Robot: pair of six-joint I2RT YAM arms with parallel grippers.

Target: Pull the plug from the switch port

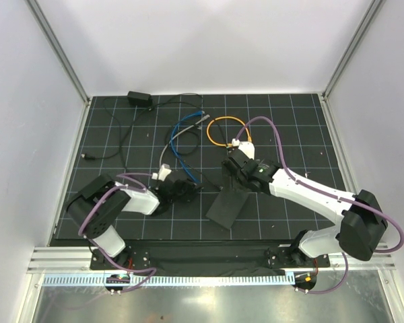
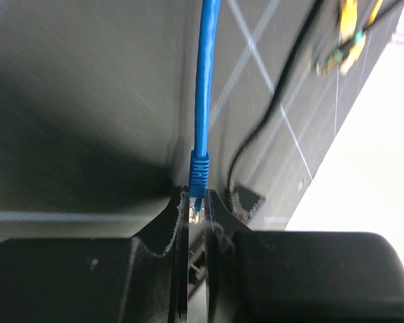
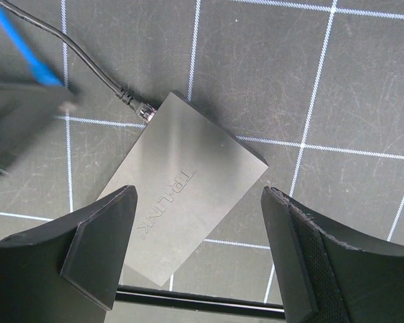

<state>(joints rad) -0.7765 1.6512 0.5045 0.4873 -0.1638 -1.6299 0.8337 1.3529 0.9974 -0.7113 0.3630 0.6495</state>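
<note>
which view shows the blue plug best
Left wrist: the blue plug sits centred, pinched by the left gripper. Top external leaves it too small to make out; right wrist catches only its blue cable.

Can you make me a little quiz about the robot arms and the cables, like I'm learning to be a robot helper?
1. What is the left gripper pinching? A. the orange cable B. the blue plug C. nothing
2. True or false: the right gripper is shut on the switch box.
3. Fill in the missing word: the thin ___ cable is plugged into the box's edge.

Key: 1 B. 2 false, it hangs open above the box. 3 black.
</note>
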